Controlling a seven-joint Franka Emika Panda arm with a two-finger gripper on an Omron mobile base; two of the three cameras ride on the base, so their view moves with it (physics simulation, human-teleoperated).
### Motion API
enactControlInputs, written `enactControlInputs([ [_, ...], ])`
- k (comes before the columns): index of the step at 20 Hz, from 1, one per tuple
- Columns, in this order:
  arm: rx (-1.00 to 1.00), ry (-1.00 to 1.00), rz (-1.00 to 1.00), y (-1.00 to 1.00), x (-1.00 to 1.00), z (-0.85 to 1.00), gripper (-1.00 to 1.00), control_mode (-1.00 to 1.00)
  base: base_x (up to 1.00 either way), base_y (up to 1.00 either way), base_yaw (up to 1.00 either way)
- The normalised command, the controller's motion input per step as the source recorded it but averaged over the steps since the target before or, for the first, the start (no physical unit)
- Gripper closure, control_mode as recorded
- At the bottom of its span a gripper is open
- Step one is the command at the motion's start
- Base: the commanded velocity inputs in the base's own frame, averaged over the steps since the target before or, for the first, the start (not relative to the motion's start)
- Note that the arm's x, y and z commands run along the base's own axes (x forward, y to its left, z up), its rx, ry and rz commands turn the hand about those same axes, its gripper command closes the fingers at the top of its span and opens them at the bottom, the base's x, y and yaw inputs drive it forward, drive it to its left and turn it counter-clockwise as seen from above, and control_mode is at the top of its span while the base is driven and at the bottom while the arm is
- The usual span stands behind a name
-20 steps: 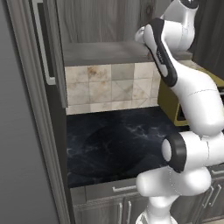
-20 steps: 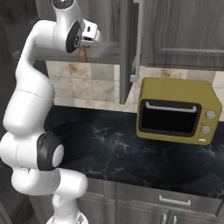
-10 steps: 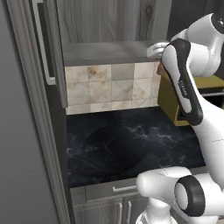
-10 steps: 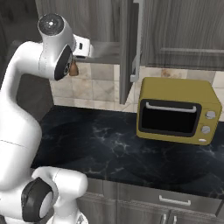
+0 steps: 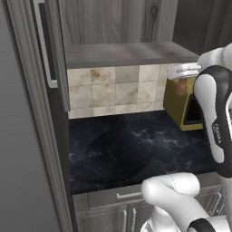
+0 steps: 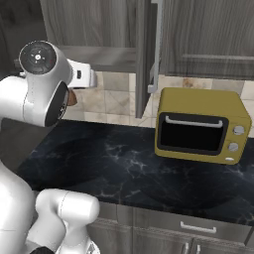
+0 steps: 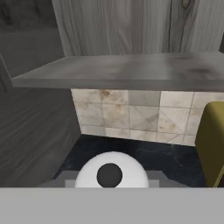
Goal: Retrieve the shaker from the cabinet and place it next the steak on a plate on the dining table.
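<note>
The pincer [image 5: 182,77] is clamped on the brown shaker [image 5: 181,87], with the yellow microwave [image 6: 201,126] just behind it.

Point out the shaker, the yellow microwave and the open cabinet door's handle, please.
shaker [image 7: 110,170]: hand view, on its white top, seen from above.
yellow microwave [image 6: 201,126]: right base view, on its front, above the dark door window.
cabinet door handle [image 5: 44,45]: left base view, on the silver bar's middle.

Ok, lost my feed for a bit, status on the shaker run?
Gripper shut on the shaker, out of the cabinet. Hanging above the dark counter. Yellow microwave close by, cabinet door open.
</note>
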Motion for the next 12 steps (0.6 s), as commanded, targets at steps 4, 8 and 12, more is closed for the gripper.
enactControlInputs([
  [4,0.00,0.00,0.01,0.00,-0.84,0.00,1.00,-1.00,0.00,0.00,0.00],
  [8,0.00,0.00,0.00,0.00,-0.92,0.00,1.00,-1.00,0.00,0.00,0.00],
  [12,0.00,0.00,0.00,0.00,-0.97,-0.02,1.00,-1.00,0.00,0.00,0.00],
])
